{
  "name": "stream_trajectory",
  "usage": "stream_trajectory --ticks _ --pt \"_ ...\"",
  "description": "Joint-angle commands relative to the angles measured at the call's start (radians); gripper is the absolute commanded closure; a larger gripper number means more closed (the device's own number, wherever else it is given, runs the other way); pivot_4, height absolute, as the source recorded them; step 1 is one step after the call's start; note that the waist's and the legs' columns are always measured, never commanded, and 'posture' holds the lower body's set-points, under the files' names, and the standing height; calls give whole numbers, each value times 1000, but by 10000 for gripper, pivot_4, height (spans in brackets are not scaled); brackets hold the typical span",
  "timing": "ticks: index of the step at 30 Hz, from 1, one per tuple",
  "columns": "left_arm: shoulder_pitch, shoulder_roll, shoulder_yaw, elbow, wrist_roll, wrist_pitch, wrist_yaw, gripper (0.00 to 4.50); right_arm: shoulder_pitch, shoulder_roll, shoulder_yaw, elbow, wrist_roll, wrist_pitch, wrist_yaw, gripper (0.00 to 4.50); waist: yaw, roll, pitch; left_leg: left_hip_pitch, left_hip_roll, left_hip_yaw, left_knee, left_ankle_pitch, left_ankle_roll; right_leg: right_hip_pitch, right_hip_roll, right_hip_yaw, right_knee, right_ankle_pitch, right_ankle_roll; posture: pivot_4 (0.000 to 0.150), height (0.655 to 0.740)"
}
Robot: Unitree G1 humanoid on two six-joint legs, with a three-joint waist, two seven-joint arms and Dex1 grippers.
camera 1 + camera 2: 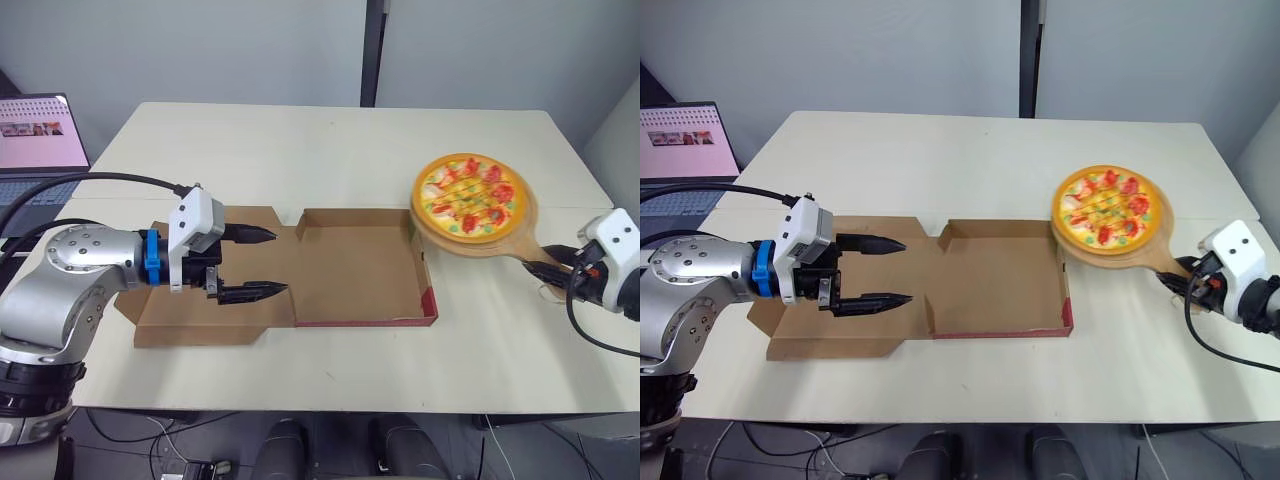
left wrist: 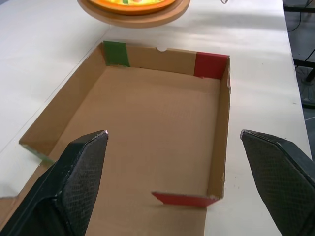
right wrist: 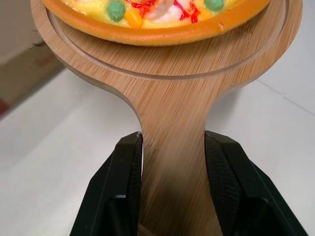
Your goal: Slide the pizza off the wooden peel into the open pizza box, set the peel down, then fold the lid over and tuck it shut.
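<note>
1. The right gripper (image 3: 173, 142) clamps the handle of the round wooden peel (image 1: 520, 236) near the white table's (image 1: 300, 150) right edge.
2. The yellow, red-topped pizza (image 1: 468, 195) lies on the peel, beside the open brown cardboard pizza box (image 1: 360, 270).
3. The left gripper (image 1: 278, 263), spread wide, hovers over the flat lid (image 1: 240, 322).

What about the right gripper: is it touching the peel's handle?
Touching. In the right wrist view, both fingers of the right gripper press against the edges of the peel handle, no gap.

One pizza (image 1: 468, 195), one peel (image 1: 492, 246), one box (image 1: 350, 270), one laptop (image 1: 40, 135) — two hands (image 1: 281, 263) (image 3: 172, 140)
</note>
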Motion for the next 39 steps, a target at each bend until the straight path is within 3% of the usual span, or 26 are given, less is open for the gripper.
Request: stream_trajectory --ticks 1,16,39 --pt "5 17 30 -24 -6 9 12 0 -68 -42 25 -76 2 -55 38 29199 0 0 0 0 0 0 0 0 0 0 0 0 0 0 0 1500 7325" --pt "5 13 21 -36 -11 17 19 0 -270 -41 293 -43 -187 -150 47 29199 2 0 0 -3 0 -1 6 0 0 -1 0 -1 1 3 -4 1500 7325" --pt "0 -3 1 -36 3 -4 23 0 -338 -22 293 110 -383 -287 -34 29200 1 0 0 -3 0 -1 8 0 0 -1 0 -1 2 4 -6 1500 7325"
